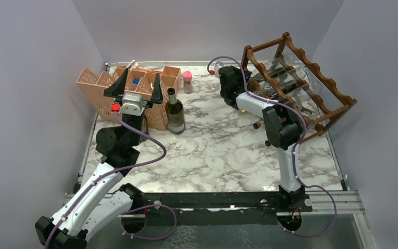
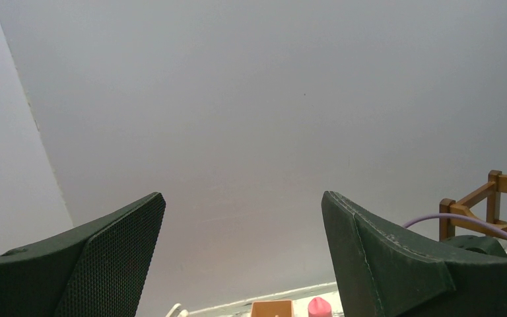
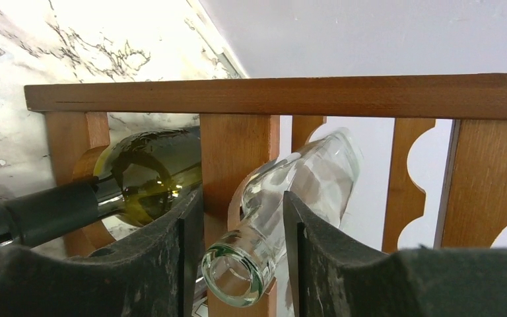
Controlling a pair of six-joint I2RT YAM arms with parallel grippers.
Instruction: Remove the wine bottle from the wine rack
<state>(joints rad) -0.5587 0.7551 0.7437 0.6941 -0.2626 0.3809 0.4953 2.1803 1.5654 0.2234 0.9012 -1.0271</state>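
Note:
The dark reddish-brown wine rack stands at the back right, and its rails fill the right wrist view. A clear glass bottle lies in it with its open neck toward me. Beside it lies a green bottle with a dark capsule. My right gripper is open, and its jaws straddle the clear bottle's neck with a small gap on the left side. In the top view this gripper is at the rack's front. My left gripper is open and empty. It points upward at the wall.
A dark wine bottle stands upright on the marble table next to the peach-pink lattice organiser. A small pink-capped bottle stands at the back. Grey walls enclose the table on three sides.

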